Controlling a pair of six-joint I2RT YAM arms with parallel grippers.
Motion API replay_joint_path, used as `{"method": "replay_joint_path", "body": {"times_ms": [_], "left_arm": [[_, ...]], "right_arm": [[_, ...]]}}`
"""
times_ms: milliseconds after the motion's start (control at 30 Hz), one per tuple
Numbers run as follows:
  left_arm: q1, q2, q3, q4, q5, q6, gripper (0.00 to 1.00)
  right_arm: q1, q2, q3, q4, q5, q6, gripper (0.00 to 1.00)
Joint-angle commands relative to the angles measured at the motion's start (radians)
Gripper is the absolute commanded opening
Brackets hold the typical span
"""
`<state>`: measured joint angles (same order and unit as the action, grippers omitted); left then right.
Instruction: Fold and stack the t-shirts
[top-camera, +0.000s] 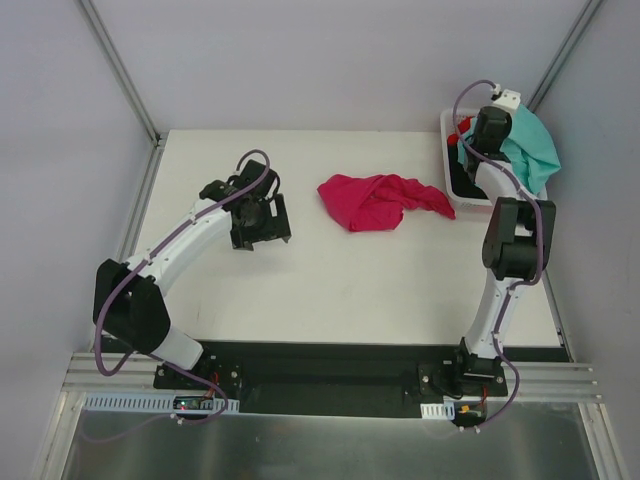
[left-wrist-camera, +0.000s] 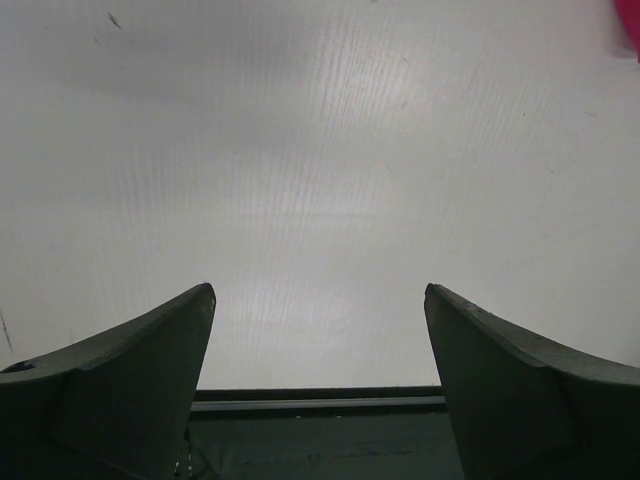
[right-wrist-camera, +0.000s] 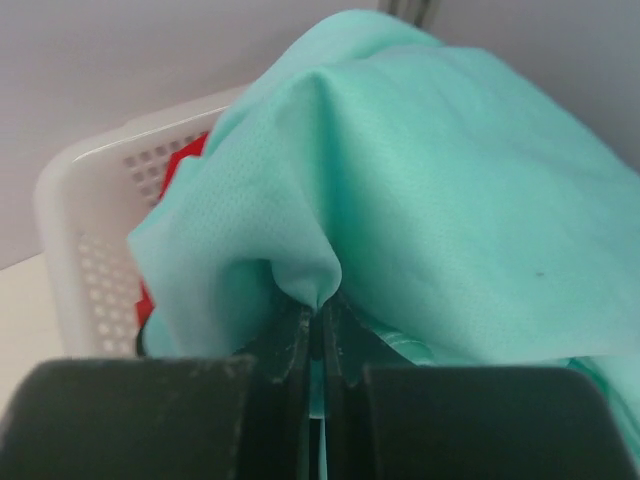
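- The right gripper (right-wrist-camera: 320, 315) is clenched on a small puckered fold of the teal-mint t-shirt (right-wrist-camera: 450, 200), which lies heaped over the white basket (right-wrist-camera: 80, 230) at the table's far right corner, with part of it spilling over the rim.
- The pinch takes in only a thin ridge of cloth. If the arm lifts quickly, the fold will likely slide out from between the fingers and the shirt will drop back.
- A red shirt (right-wrist-camera: 190, 160) sits under the teal one inside the basket. Drag between the fabrics may pull it up and out as well.
- The basket looks light, and cloth caught on its rim could tip it or shift it along the table (left-wrist-camera: 300, 150).
- The right arm is stretched forward from its base, its gripper held nearly level above the basket.
- The left gripper (left-wrist-camera: 320, 300) is spread wide and holds nothing. It hangs over bare tabletop left of centre, at the end of an arm reaching diagonally inward.
- The magenta t-shirt (top-camera: 375, 200) lies crumpled mid-table between the two grippers, apart from both and unfolded.
- No shirt appears folded or stacked, so the job looks to be at its start.
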<state>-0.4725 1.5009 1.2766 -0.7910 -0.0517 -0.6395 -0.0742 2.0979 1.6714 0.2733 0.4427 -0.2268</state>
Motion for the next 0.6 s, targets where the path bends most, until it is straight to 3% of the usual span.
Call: {"method": "replay_joint_path", "body": {"times_ms": [0, 167, 200, 267, 300, 467, 567], "left_arm": [[-0.011, -0.059, 0.012, -0.014, 0.000, 0.004, 0.86], [-0.011, -0.088, 0.003, -0.016, 0.000, 0.000, 0.86], [-0.011, -0.093, 0.003, -0.016, 0.000, 0.001, 0.86], [-0.011, -0.103, 0.004, -0.019, -0.002, 0.001, 0.86], [-0.011, -0.105, 0.004, -0.019, -0.005, 0.000, 0.86], [-0.011, -0.079, 0.007, -0.016, -0.020, -0.011, 0.87], [-0.012, -0.038, 0.013, 0.019, -0.023, -0.002, 0.87]], "right_arm": [[0.042, -0.118, -0.019, 0.040, 0.066, 0.040, 0.01], [0.054, -0.137, -0.047, -0.008, 0.076, 0.057, 0.04], [0.056, -0.142, -0.009, -0.037, 0.058, 0.057, 0.29], [0.057, -0.150, 0.034, -0.126, -0.005, 0.046, 0.42], [0.057, -0.157, 0.063, -0.152, -0.025, 0.038, 0.54], [0.073, -0.286, 0.114, -0.226, -0.143, 0.052, 0.74], [0.096, -0.393, 0.117, -0.363, -0.199, 0.144, 0.76]]}}
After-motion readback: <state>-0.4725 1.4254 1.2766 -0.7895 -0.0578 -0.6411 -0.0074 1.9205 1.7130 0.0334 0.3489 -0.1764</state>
